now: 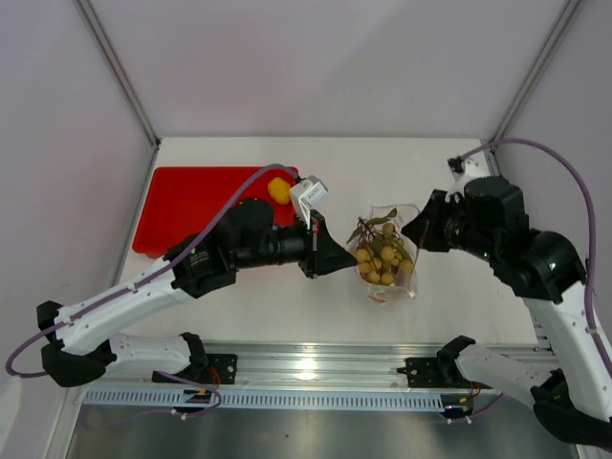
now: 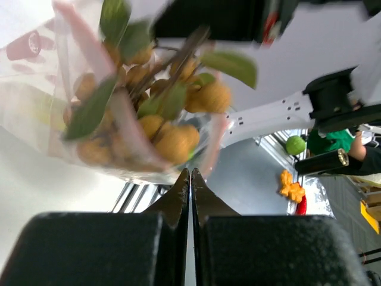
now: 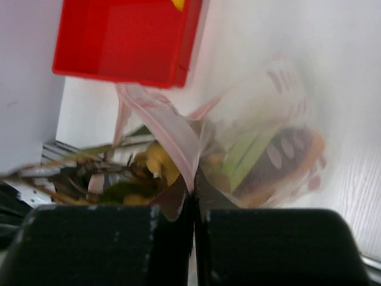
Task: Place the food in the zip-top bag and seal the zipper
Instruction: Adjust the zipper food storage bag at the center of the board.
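The zip-top bag hangs above mid-table with its mouth open, held between my two grippers. A bunch of tan berries with leaves fills its top. My left gripper is shut at the bag's left rim. In the left wrist view its tips meet where the pink zipper loops under the berries. My right gripper is shut on the right rim, and the zipper runs into its jaws. Green stalks and a purple-brown sweet potato show through the plastic. A small yellow fruit lies in the tray.
The red tray sits at the back left of the table, just behind my left arm, and also shows in the right wrist view. A metal rail runs along the near edge. Walls close in the left, back and right sides.
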